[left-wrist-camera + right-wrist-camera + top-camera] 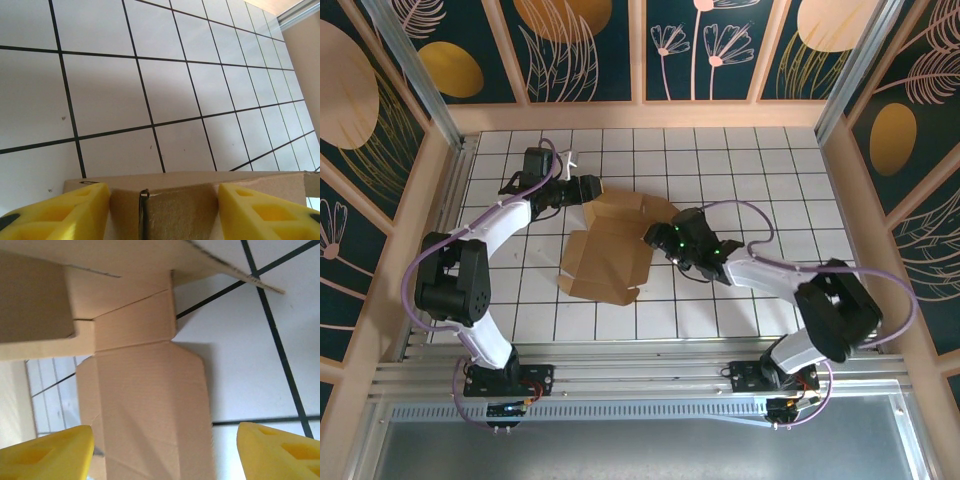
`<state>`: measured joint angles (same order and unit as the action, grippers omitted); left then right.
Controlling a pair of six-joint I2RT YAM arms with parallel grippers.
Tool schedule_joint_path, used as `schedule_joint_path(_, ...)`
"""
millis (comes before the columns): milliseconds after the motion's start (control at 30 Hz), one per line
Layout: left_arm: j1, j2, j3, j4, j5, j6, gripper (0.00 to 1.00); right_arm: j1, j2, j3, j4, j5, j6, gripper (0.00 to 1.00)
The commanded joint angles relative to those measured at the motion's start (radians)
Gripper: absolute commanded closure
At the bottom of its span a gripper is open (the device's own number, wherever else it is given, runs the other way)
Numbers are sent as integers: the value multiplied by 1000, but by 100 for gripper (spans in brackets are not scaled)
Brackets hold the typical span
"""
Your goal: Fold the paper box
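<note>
The paper box [605, 262] is a partly folded brown cardboard sheet lying mid-table, some flaps raised. My left gripper [590, 188] is at its far left edge. In the left wrist view its yellow fingers [75, 210] stand wide apart, open, with a raised cardboard edge [190, 182] and a fold seam between them. My right gripper [658, 238] is at the sheet's right side. The right wrist view shows the right gripper [165, 440] open, its fingers [280, 450] either side of a long flap [145, 390] without touching it; more cardboard overhangs above.
The white tiled table [760, 170] has bare tiles at the back right and along the front. Wooden walls with dark floral panels [590, 45] close three sides. An aluminium rail [640, 375] carrying both arm bases runs along the near edge.
</note>
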<state>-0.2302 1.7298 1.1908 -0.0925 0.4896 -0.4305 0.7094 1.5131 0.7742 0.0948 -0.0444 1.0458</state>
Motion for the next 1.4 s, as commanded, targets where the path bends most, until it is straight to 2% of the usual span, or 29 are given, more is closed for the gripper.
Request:
schedule_joint_path(0,-6,-8,-22,-53,-10,12,42,-17,78,42,135,47,2,23)
schedule_joint_path(100,-6,-9,-22,-52,-7,12,42,-23,148,63,189,112,1,29)
schedule_joint_path(300,-5,-9,-22,-53,-4,15,42,-34,276,125,310,155,-45,39)
schedule_joint_path(433,-5,-10,-28,-52,-3,21,42,-39,332,133,388,121,-43,48)
schedule_joint_path(533,-6,-10,-31,-43,3,17,43,-40,360,137,425,71,-46,62)
schedule_joint_path(700,-6,-11,-39,-30,21,7,43,-21,372,107,526,26,-70,69)
schedule_joint_path(1033,-6,-10,-37,-32,13,-1,43,24,434,126,514,34,-70,66)
schedule_joint_path(1133,-6,-10,-35,-35,9,1,43,16,399,116,499,50,-84,65)
schedule_joint_path(1367,-5,-11,-36,-31,3,-4,43,36,247,38,437,83,-155,56)
